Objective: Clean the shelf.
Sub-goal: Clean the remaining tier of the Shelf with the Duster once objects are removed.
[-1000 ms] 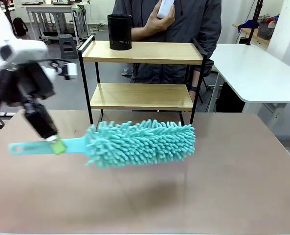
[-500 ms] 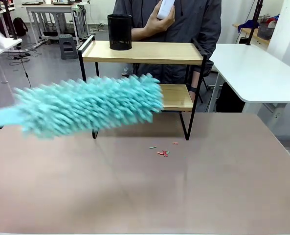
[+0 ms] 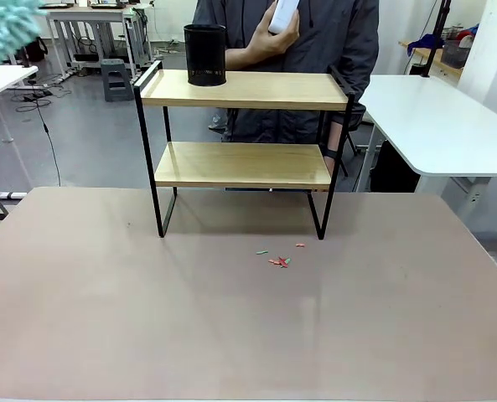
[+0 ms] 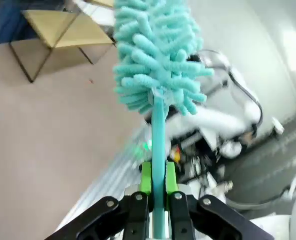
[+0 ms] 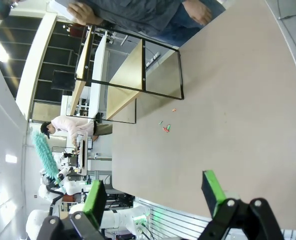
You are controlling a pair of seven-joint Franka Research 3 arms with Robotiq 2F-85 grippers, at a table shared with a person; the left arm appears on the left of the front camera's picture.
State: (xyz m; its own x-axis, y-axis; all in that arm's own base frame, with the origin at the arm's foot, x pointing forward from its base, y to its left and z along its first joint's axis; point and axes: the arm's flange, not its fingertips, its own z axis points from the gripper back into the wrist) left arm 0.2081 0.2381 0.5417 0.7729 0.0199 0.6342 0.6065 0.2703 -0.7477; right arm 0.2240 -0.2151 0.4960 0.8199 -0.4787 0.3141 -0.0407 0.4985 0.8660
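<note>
In the front view, the shelf is seen standing on the far half of the bench, its two wooden boards set in a thin black frame. A black cup is stood on the left end of the shelf's top board. Behind the shelf a person is standing, with a white object held in a raised hand above the top board. A few small red and green scraps are scattered on the bench just in front of the shelf, toward its right legs. The fluffy tip of a teal duster is seen high up, well to the left of the shelf.

In the left wrist view, the left claw is clenched on the duster's thin handle, which is pinched between the green pads. The duster's head is raised beyond the fingers, well apart from the shelf seen far off beside it.

In the right wrist view, the right claw is spread wide with nothing between its pads, held above the bench well apart from the shelf. The scraps are seen lying between this claw and the shelf, nearer the shelf.
</note>
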